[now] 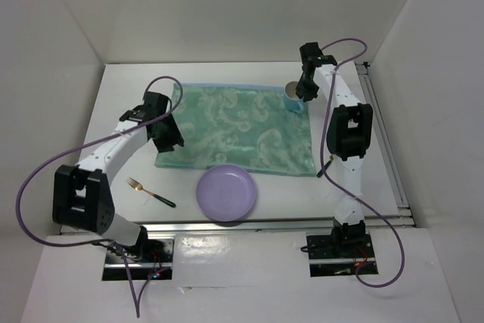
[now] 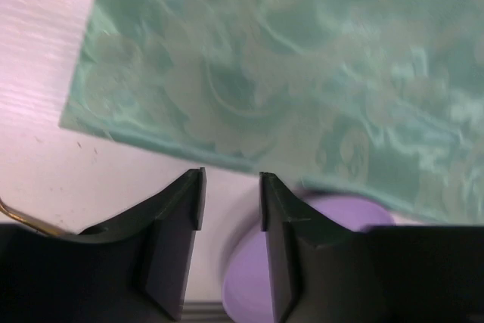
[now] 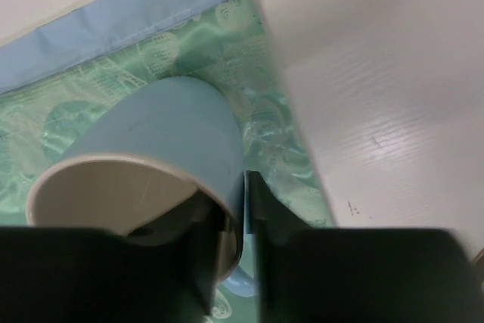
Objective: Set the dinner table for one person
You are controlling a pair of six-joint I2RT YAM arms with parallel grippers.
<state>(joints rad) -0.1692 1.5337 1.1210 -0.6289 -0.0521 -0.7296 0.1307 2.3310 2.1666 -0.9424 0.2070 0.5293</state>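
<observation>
The white dinner table (image 1: pixel 128 88) carries a green swirl placemat (image 1: pixel 234 130). My right gripper (image 1: pixel 301 94) is opening around the rim of a blue mug (image 1: pixel 293 94) with a cream inside, over the placemat's far right corner; in the right wrist view one finger is inside the mug (image 3: pixel 159 149) and one outside. My left gripper (image 1: pixel 172 144) is open and empty at the placemat's left near edge; in the left wrist view its gap (image 2: pixel 231 202) shows bare table. A purple plate (image 1: pixel 225 192) lies by the near edge, also in the left wrist view (image 2: pixel 249 277). A gold fork (image 1: pixel 150 191) with a dark handle lies left of it.
White walls enclose the table on three sides. A metal rail (image 1: pixel 386 149) runs along the right edge and another along the near edge (image 1: pixel 249 222). The placemat's blue underside (image 3: pixel 128 20) shows folded at its far edge.
</observation>
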